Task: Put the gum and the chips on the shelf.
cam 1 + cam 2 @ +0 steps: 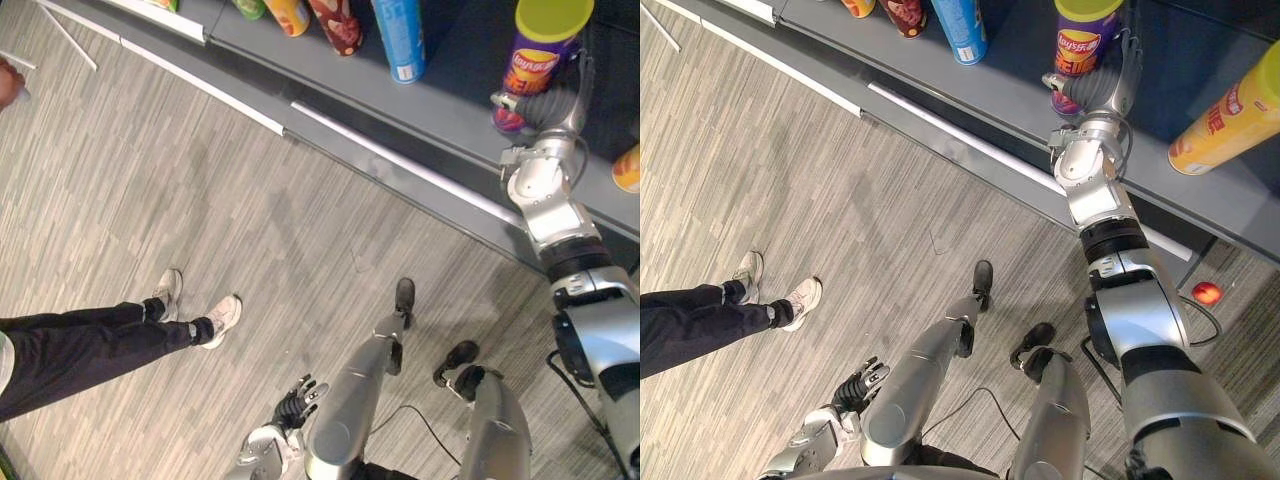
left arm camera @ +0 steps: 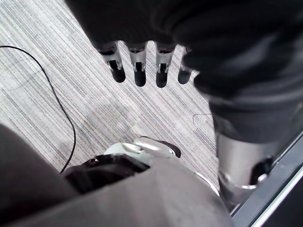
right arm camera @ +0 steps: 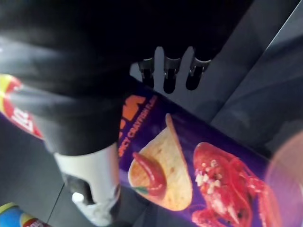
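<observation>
A purple chips can [image 1: 543,62] with a yellow-green lid stands upright on the grey shelf [image 1: 440,110]. My right hand [image 1: 545,106] reaches up to the can's lower part. In the right wrist view the can [image 3: 213,184] lies between the fingers [image 3: 169,75] behind it and the thumb [image 3: 92,189] in front, but the hand is still open around it. My left hand [image 1: 293,405] hangs low by my side over the floor, its fingers [image 2: 137,68] relaxed and holding nothing.
Blue [image 1: 400,40], red [image 1: 337,25], yellow [image 1: 287,14] and green [image 1: 250,8] cans stand further left on the shelf; a yellow can [image 1: 1228,108] leans at the right. A person's legs [image 1: 100,340] stretch over the floor at left. A small red thing [image 1: 1207,293] lies under the shelf.
</observation>
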Controlling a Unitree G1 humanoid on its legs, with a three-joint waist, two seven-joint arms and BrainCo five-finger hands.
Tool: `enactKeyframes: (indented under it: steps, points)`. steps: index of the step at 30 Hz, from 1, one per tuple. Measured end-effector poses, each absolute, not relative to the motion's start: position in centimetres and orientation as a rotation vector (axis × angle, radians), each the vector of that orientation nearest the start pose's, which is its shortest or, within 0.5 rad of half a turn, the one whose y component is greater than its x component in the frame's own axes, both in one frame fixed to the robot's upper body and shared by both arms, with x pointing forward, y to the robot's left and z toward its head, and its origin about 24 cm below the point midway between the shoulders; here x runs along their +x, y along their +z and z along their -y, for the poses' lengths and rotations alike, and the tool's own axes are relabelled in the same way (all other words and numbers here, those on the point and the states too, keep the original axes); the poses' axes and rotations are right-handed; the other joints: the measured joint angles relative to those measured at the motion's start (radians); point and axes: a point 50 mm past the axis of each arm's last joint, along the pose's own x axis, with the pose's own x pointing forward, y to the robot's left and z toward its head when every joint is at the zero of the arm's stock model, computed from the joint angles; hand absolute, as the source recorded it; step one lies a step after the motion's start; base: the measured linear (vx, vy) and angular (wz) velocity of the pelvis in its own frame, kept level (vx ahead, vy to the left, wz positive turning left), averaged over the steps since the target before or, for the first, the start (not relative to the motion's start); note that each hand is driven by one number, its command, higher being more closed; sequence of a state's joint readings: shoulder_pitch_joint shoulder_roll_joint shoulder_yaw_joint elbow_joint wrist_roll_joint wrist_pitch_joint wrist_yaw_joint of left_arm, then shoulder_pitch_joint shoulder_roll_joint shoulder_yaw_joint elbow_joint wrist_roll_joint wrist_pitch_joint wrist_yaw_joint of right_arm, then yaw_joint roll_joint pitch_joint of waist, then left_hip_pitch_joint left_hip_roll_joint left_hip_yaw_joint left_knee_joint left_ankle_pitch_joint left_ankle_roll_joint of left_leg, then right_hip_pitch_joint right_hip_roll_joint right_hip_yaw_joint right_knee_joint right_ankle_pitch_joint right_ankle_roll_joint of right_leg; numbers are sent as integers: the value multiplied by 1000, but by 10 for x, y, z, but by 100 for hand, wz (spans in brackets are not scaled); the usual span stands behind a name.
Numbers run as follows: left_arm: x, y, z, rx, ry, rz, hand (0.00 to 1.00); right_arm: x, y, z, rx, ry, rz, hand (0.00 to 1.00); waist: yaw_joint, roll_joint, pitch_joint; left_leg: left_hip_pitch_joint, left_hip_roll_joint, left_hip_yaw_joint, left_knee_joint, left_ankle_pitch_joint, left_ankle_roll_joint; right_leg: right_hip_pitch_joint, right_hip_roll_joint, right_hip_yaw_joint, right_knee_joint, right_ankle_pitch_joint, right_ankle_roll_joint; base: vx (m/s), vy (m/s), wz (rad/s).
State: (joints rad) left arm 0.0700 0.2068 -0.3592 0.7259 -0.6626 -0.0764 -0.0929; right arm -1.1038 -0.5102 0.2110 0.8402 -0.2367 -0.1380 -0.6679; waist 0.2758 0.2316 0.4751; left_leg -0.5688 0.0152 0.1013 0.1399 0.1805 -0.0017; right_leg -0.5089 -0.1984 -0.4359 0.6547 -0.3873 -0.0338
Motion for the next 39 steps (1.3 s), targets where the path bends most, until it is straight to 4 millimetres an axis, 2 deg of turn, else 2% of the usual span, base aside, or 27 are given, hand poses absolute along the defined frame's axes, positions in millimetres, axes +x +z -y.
enactKeyframes:
  steps: [2,7,20,31,36,39]
  points:
    - [157,-121,-157,-343,-56,-773,0,393,266,213,-668,-632,633,0,-1,0,0,12,4,0,-8,0,0,11,7,1,-10,5,1,27,-48,-8]
    - [155,-123,-152,-334,-79,-788,0,393,262,212,-665,-624,632,0,-3,21,-15,36,3,4,-33,4,-3,27,9,6,-24,9,6,29,-30,-3]
    - [152,-125,-152,-326,-74,-805,0,393,252,209,-651,-595,625,0,-31,24,-17,124,7,49,-96,8,-4,81,24,42,-71,31,21,34,-29,-10]
    - [150,-126,-153,-300,-83,-811,0,396,245,192,-629,-474,618,0,-79,24,-17,216,1,64,-169,28,-7,138,27,61,-100,46,35,34,-28,-7]
    - [151,-126,-155,-290,-79,-805,0,397,229,185,-628,-418,579,0,-88,24,-17,259,-2,84,-193,30,-5,168,30,81,-124,58,45,25,5,-16]
    - [152,-126,-156,-291,-76,-804,0,397,228,178,-627,-373,588,0,-96,24,-17,264,2,86,-207,33,-4,169,39,89,-143,72,42,17,7,-9]
